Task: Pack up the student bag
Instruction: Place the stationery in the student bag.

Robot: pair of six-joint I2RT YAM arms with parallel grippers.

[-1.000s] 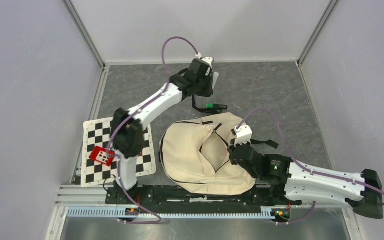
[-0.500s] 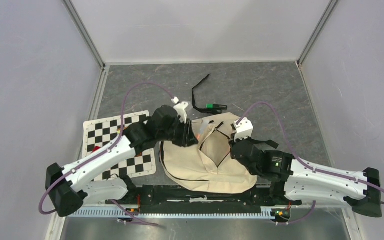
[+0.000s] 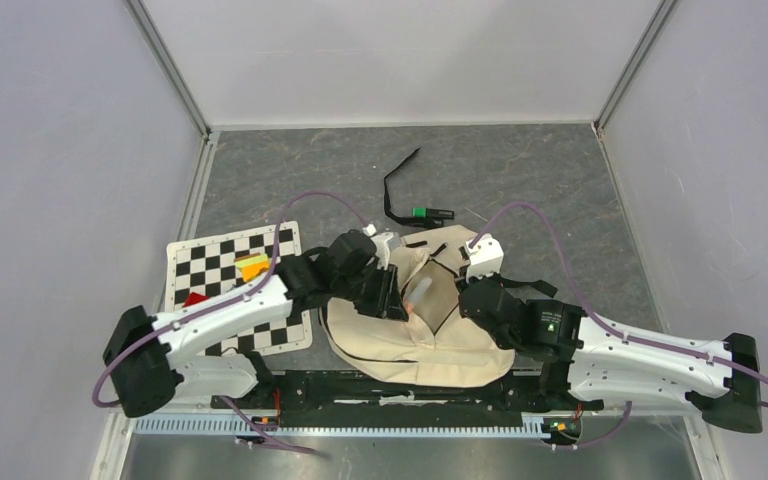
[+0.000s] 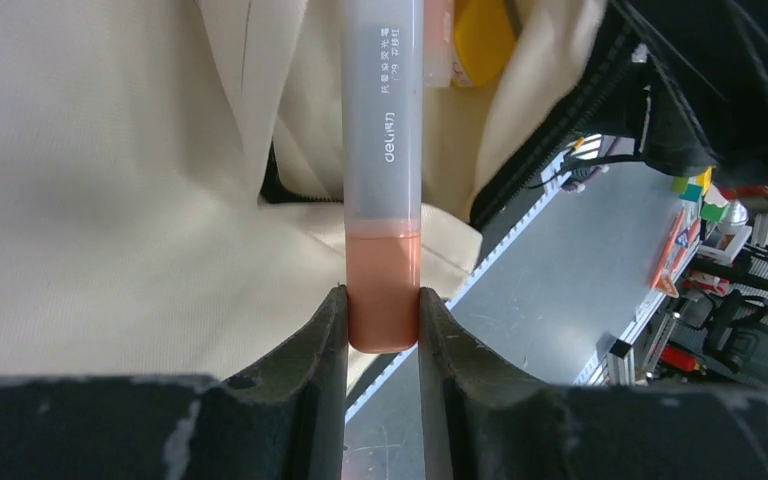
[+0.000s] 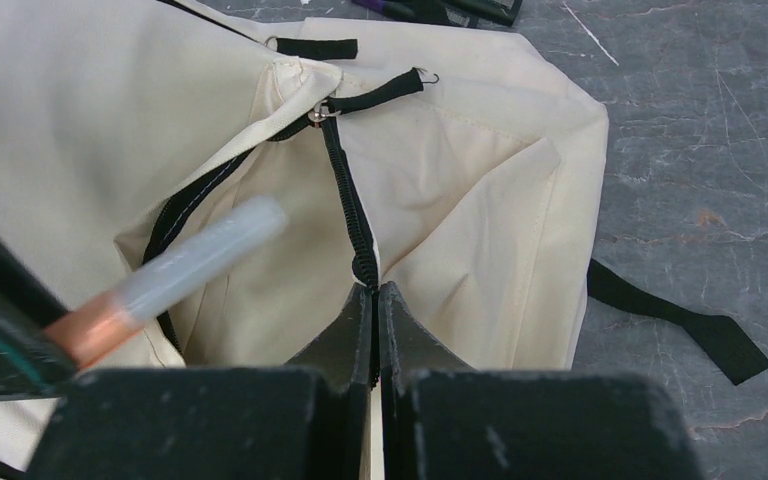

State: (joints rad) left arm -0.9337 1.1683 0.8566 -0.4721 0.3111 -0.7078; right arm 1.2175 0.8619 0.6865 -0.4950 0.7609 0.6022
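The student bag (image 3: 385, 340), cream with black zippers, lies open in front of the arm bases. My left gripper (image 3: 397, 297) hovers over its opening, shut on the orange end of a translucent marker (image 3: 422, 292). In the left wrist view the marker (image 4: 383, 150) points away from the gripper (image 4: 383, 325) towards the bag's inside (image 4: 110, 200). My right gripper (image 3: 467, 297) is shut on the bag's black zipper edge (image 5: 345, 190) and holds the opening up. The right wrist view shows that gripper (image 5: 374, 295), with the marker (image 5: 180, 265) coming in from the left over the bag (image 5: 460, 200).
A black-and-white checkered mat (image 3: 210, 265) lies left of the bag with an orange-yellow item (image 3: 252, 266) and a red item (image 3: 194, 298) on it. A black strap with a green clip (image 3: 420, 212) lies behind the bag. Something yellow (image 4: 480, 40) shows inside the bag.
My left arm has swung from the back of the table down to the bag's opening, carrying the marker. The right gripper has kept its hold on the zipper edge.
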